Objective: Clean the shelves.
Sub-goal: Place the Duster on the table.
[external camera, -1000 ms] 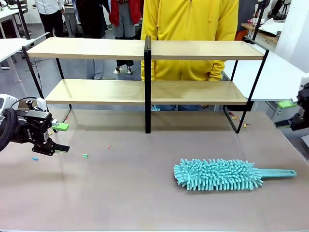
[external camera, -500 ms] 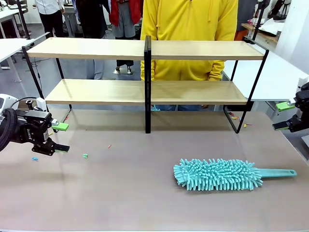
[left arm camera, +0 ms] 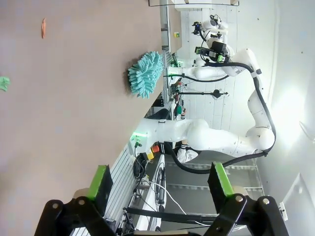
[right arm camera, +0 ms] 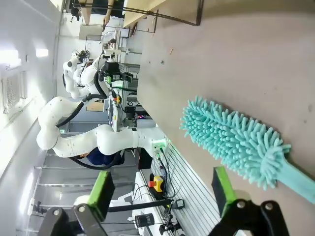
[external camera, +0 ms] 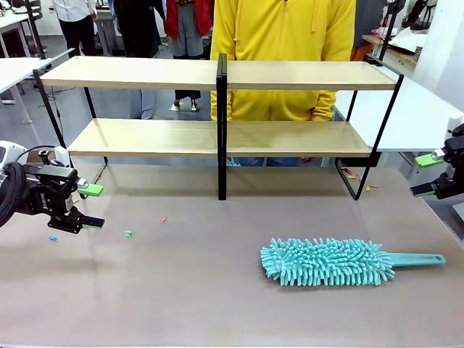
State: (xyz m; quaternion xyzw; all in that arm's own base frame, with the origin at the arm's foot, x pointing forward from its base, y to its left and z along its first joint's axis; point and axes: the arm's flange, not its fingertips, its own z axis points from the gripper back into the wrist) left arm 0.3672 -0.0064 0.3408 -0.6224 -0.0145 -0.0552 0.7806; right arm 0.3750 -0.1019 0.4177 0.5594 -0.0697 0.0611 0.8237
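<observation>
Teal microfibre duster [external camera: 330,262] lies flat on the tabletop [external camera: 188,290], near-right of centre, handle pointing right, nothing touching it. Beyond it, toward the far edge, stand the shelves [external camera: 217,76]: two long light-wood boards on a thin black frame w/ a black centre post. Both boards look bare. A person in a yellow hoodie [external camera: 283,43] stands just behind the rack.

Left end effector [external camera: 90,206] hovers at the left edge, near side, green pads apart, jaws open and gripping nothing; left wrist view confirms the gap between its fingers [left arm camera: 101,179]. Right end effector [external camera: 429,175] sits at the far-right edge, off beside the rack's right leg, well apart from the duster. Its jaws are also open and empty; right wrist view shows the duster [right arm camera: 236,140] ahead of it w/ wide-spread pads.

Progress, as a judgement: task looks barely begun. Duster not picked up, no wiping contact w/ either board. Still to do: grasp the handle (right arm seems better placed, since the handle points its way), lift, sweep top and bottom boards. A few small coloured scraps [external camera: 127,233] lie on the tabletop at left.
</observation>
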